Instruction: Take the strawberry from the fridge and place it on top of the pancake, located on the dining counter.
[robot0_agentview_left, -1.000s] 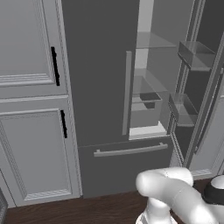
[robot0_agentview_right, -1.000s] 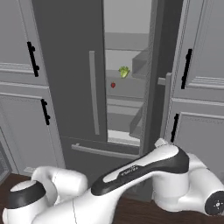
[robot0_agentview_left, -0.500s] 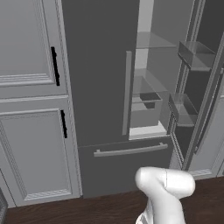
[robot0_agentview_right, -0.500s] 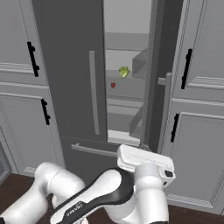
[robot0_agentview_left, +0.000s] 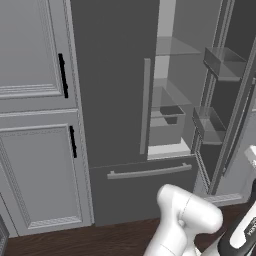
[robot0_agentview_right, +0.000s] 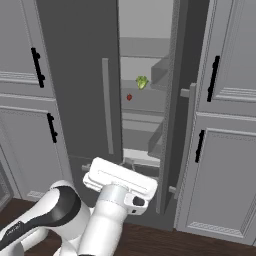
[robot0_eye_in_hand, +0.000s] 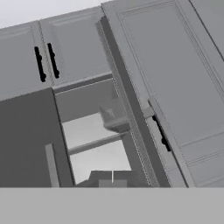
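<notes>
Showing small, red, green-topped: strawberry (robot0_agentview_right: 129, 97) | fridge (robot0_agentview_right: 80, 80) open | claw (robot0_eye_in_hand: 112, 177) shut

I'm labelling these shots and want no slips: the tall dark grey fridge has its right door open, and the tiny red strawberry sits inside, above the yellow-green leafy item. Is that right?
Not quite: the right base view shows the tiny red strawberry below the yellow-green leafy item, not above it. The rest holds.
</notes>
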